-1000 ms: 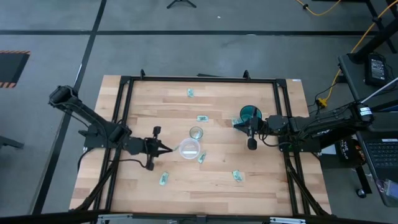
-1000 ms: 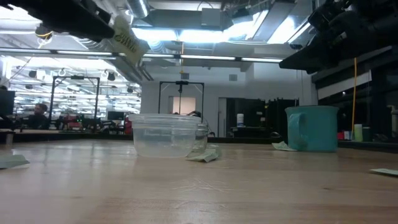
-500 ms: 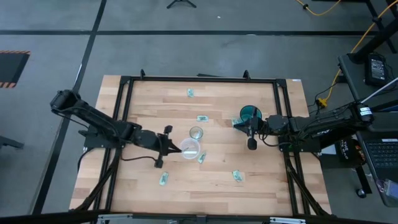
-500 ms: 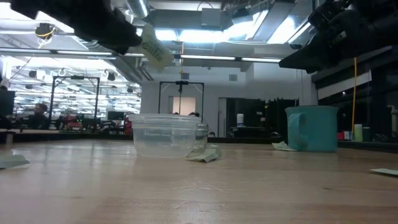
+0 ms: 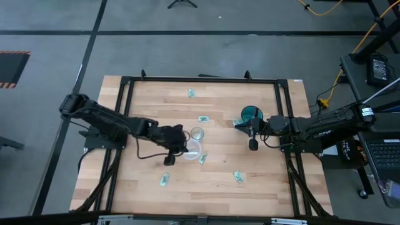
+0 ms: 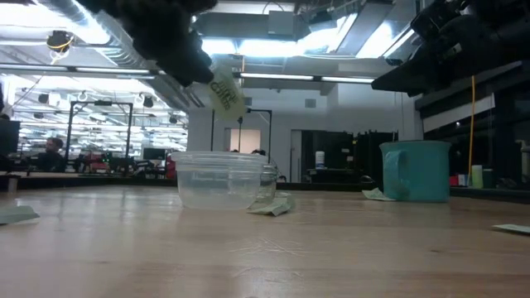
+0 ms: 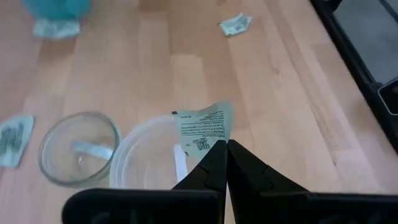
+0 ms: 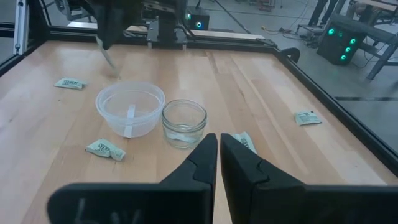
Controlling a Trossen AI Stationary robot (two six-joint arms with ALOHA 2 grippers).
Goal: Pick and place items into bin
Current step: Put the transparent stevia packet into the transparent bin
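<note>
My left gripper (image 5: pixel 180 144) is shut on a small teal-and-white packet (image 7: pixel 205 126) and holds it over the near-left rim of the clear plastic bowl (image 5: pixel 191 150). In the low view the packet (image 6: pixel 224 89) hangs above the bowl (image 6: pixel 217 178). A white strip (image 8: pixel 129 118) lies in the bowl. Several more packets lie flat on the table, such as a far one (image 5: pixel 192 93), a middle one (image 5: pixel 203 119) and a near one (image 5: pixel 164 180). My right gripper (image 5: pixel 249 128) is shut and empty beside the teal mug (image 5: pixel 251 115). My left gripper pinches the packet's lower edge (image 7: pixel 216 142) between its two fingertips. In the low view the fingers (image 6: pixel 195 73) slant down from the table's left. The packet is lifted clear, tilted, and sticks out past the fingertips above the bowl.
A small glass jar (image 5: pixel 197 134) stands just beyond the bowl. One packet (image 5: pixel 203 158) lies against the bowl's near right side, another (image 5: pixel 239 177) lies near the front, and one (image 5: pixel 237 123) lies by the mug. A black frame (image 5: pixel 200 80) rims the table.
My left gripper has gone toward the table's right edge, up to the bowl, still shut on the packet. The packet has travelled with it, staying clear of the table, and now hangs a little lower over the bowl's rim.
</note>
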